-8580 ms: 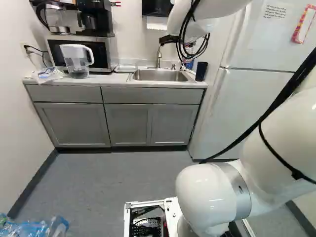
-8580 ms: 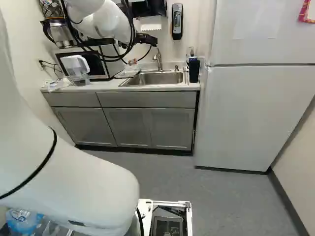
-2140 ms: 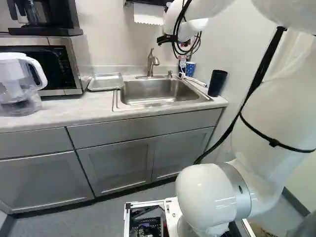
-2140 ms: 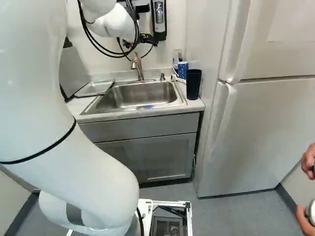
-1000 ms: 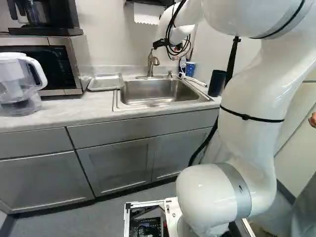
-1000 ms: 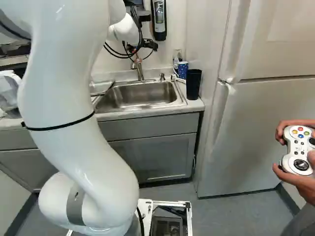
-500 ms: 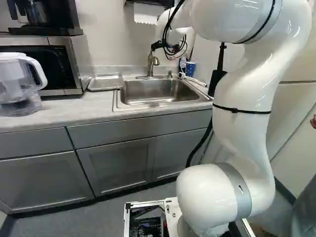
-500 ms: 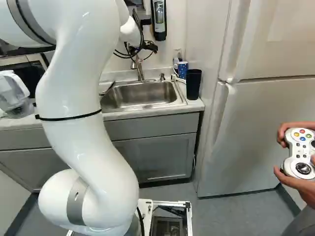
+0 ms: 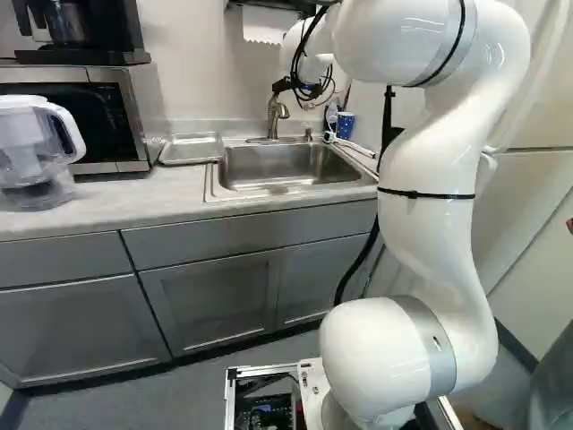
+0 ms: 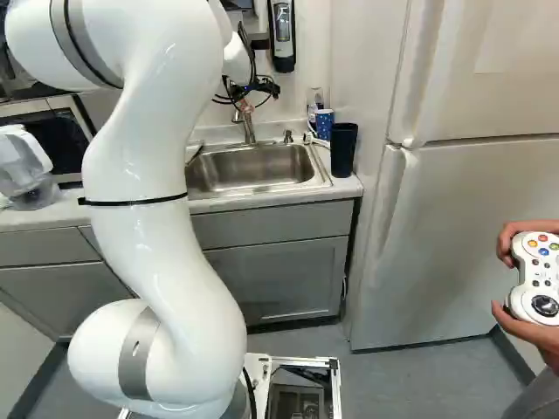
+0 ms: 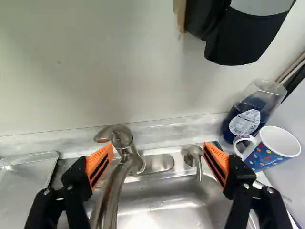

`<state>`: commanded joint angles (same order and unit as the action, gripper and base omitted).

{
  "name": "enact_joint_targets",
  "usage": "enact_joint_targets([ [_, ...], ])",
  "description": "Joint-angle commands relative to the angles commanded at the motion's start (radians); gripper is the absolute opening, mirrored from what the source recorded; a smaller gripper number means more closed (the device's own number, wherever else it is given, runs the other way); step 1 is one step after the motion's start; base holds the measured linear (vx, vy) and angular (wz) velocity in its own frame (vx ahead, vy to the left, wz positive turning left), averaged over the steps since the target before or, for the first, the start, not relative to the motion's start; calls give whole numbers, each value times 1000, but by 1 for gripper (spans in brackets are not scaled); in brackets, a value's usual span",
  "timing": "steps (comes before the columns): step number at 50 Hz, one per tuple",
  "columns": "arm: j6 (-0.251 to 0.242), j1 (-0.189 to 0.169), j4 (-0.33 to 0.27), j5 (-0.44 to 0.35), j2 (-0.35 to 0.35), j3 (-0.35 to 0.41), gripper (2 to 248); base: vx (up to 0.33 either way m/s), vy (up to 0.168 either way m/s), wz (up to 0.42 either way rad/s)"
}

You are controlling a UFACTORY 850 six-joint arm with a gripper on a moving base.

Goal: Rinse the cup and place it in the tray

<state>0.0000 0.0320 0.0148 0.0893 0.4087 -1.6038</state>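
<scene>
Pitcher [image 9: 34, 148] stands near the counter's [image 9: 116, 199] front edge, then the metal tray [image 9: 191, 148] lies towards the back edge, beside the sink's left rim. By the faucet [image 11: 123, 164], at the back of the sink [image 9: 282, 167], the gripper [image 10: 256, 93] is released, its fingers spread and grasping nothing. The dotted mug [image 11: 272, 149] sits near the counter's back right corner, the black tumbler [image 10: 343, 148] farther forward along the right edge.

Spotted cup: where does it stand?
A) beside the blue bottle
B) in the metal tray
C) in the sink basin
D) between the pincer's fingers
A: the wrist view shows the cup beside the bottle, outside the sink basin and apart from the open pincer.
</scene>
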Motion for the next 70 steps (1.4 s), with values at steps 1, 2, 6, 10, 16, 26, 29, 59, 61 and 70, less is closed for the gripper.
enact_joint_targets([
  [1,0,0,0,0,1,-2,247,0,0,0],
  [2,0,0,0,0,3,-3,247,0,0,0],
  [6,0,0,0,0,8,-9,247,0,0,0],
  [10,0,0,0,-1,12,-15,247,0,0,0],
  [16,0,0,0,-5,18,-22,247,0,0,0],
  [26,0,0,0,-25,23,-28,247,0,0,0],
  [29,0,0,0,-34,23,-28,247,0,0,0],
  [59,0,0,0,-128,23,-28,247,0,0,0],
  [61,0,0,0,-135,23,-28,247,0,0,0],
  [70,0,0,0,-161,23,-28,247,0,0,0],
])
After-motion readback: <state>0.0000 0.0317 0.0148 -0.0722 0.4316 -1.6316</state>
